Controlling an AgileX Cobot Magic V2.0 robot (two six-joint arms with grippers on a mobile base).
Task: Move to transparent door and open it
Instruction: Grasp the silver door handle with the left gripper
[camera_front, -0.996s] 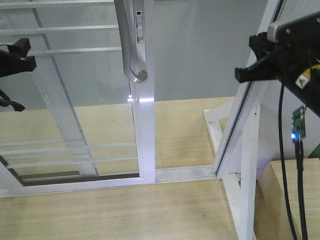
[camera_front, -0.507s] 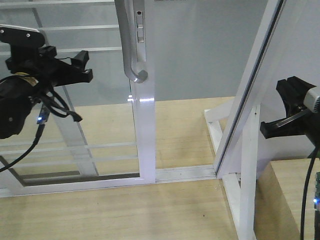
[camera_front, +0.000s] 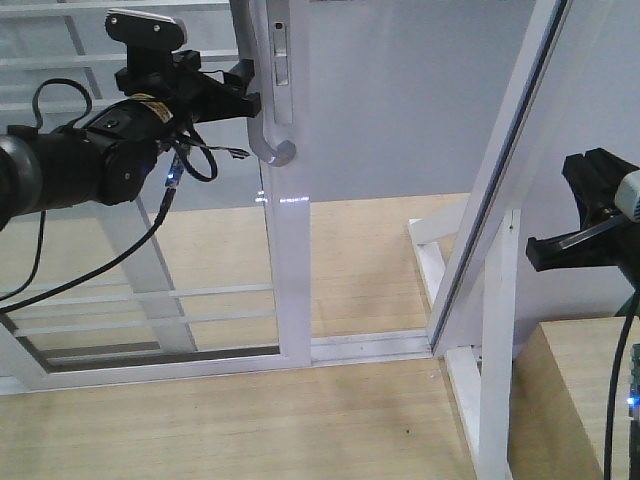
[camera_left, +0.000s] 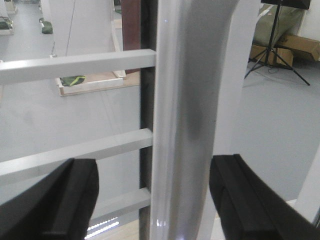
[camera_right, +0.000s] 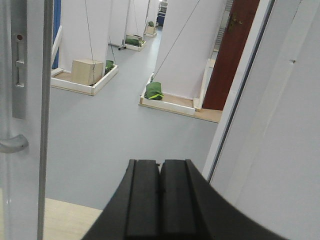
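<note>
The transparent door (camera_front: 130, 260) is a glass panel with thin white bars in a glossy white frame. Its grey curved handle (camera_front: 262, 110) sits on the right edge. My left gripper (camera_front: 246, 85) is open at the handle. In the left wrist view the handle (camera_left: 185, 115) stands between the two black fingers (camera_left: 55, 200), with the gripper (camera_left: 152, 167) straddling it and gaps on both sides. My right gripper (camera_front: 540, 250) is low at the right, shut and empty (camera_right: 160, 167), apart from the door. The door's edge and handle tip (camera_right: 12, 144) show at the left of the right wrist view.
A tilted white door-frame post (camera_front: 500, 200) stands right of the opening, on a white base (camera_front: 470, 370). The floor track (camera_front: 360, 347) runs along the wooden floor. A pale wooden platform (camera_front: 575, 400) is at the lower right. Grey floor lies beyond the door.
My left arm has moved right, from the far left to the handle. My right gripper dropped from the upper right a second ago and has since held nearly still.
</note>
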